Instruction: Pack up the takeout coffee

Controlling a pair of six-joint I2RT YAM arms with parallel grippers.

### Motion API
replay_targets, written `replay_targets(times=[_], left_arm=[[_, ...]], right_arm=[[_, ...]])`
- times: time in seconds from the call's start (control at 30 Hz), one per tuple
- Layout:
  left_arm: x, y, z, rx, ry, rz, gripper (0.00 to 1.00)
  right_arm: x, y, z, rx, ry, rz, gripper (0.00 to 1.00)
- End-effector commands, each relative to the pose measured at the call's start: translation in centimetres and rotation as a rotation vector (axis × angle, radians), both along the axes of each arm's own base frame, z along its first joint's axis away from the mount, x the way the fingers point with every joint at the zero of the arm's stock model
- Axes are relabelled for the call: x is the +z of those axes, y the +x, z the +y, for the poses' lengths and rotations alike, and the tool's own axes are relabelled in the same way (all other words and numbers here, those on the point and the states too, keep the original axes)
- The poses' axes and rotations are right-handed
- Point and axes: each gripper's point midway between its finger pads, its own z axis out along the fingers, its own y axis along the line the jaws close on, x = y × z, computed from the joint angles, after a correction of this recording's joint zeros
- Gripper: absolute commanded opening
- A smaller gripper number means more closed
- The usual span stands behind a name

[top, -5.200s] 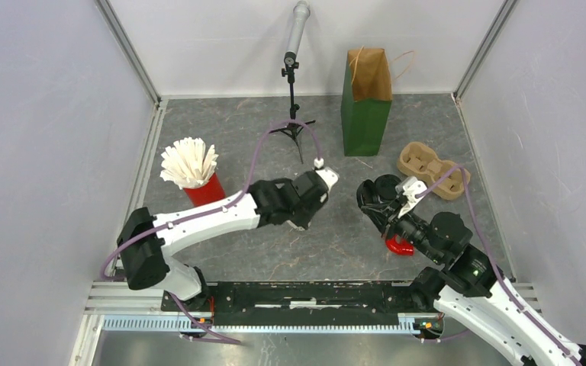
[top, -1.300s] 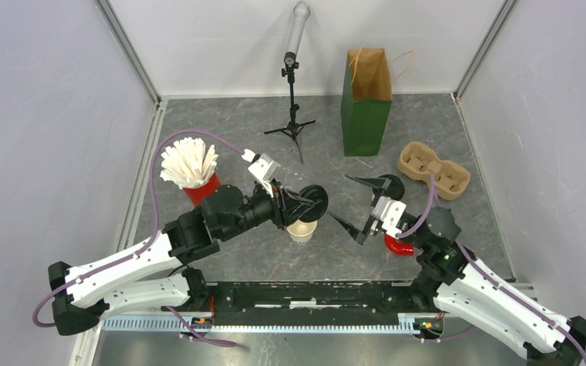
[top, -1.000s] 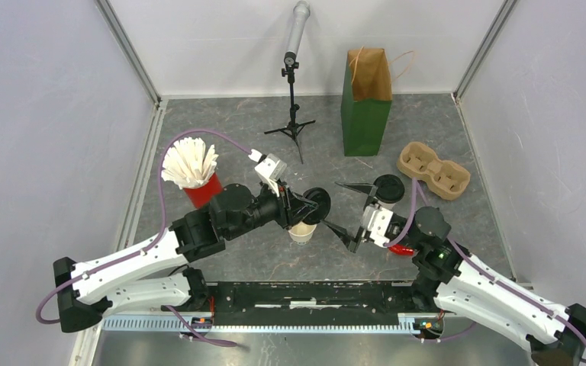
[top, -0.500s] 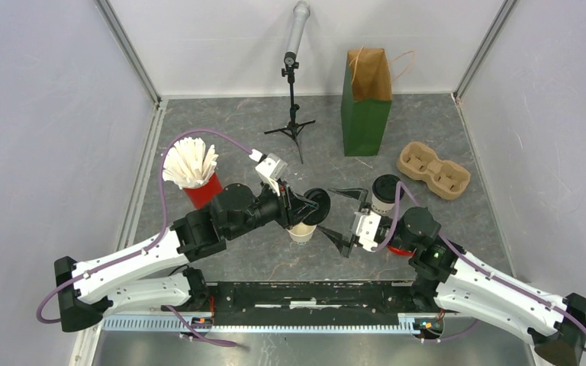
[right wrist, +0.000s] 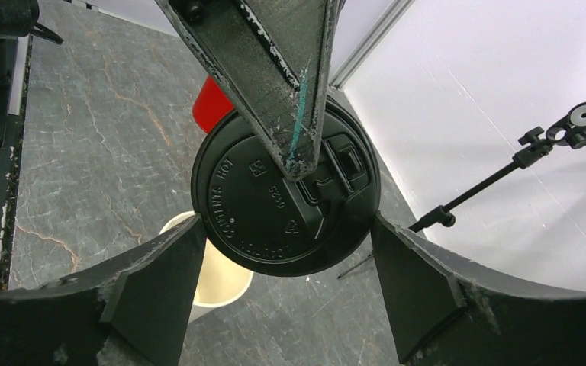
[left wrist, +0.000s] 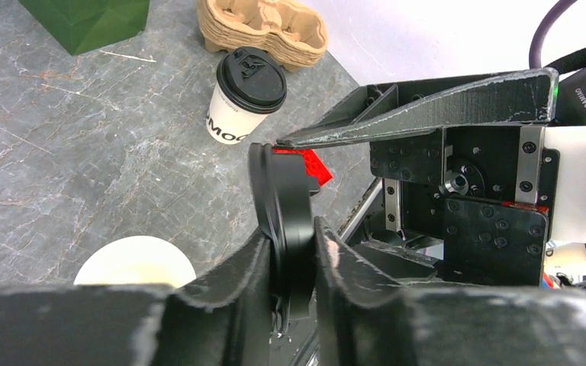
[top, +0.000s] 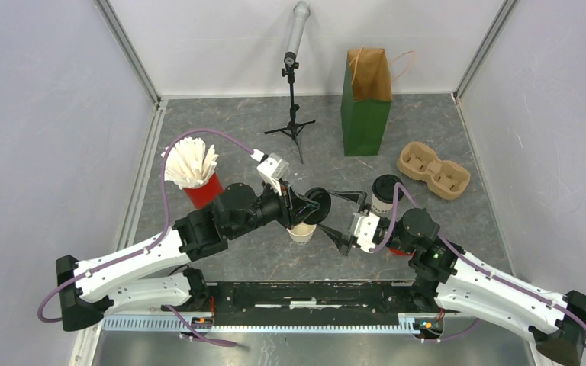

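Left wrist: left gripper [left wrist: 294,238] clenches black lid [left wrist: 278,187] near open cup [left wrist: 133,265]; right gripper [top: 329,214], spread wide, flanks it.

— Where can an end effector pass on the desk [top: 221,122]?
— Far left, between the red cup of sticks [top: 193,174] and the tripod stand [top: 293,126].
— The middle?
— Blocked. The left end effector [top: 307,207] pinches a black lid [top: 319,206] above the open cream cup [top: 301,232]; the right end effector [top: 341,219] gapes just beside it.
— Right side?
— Lidded cup [top: 385,192], cup carrier [top: 433,169], green bag [top: 366,107].
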Motion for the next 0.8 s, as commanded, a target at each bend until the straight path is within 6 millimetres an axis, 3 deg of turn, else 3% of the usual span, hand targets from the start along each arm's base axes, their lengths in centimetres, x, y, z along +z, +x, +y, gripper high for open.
replay_targets(times=[0.0, 0.07, 0.2, 0.43, 0.77], left_arm=[[1.9, 0.5, -0.1, 0.041, -0.085, 0.026, 0.34], [1.8, 0.7, 0.3, 0.062, -0.078, 0.029, 0.45], [1.7, 1.2, 1.1, 0.104, -0.052, 0.013, 0.55], [1.4, 2.8, 4.0, 0.207, 0.083, -0.082, 0.98], [-0.1, 5.7, 8.9, 0.314, 0.132, 0.009, 1.00]], right_arm=[[2.7, -0.1, -0.1, -0.007, 0.069, -0.031, 0.84], [2.7, -0.1, -0.1, -0.006, 0.080, -0.025, 0.82], [1.9, -0.1, -0.1, -0.011, 0.085, 0.019, 0.79], [-1.2, 0.6, -0.3, -0.082, 0.054, 0.237, 0.77], [-5.8, 0.8, 0.1, -0.169, -0.075, 0.541, 0.74]])
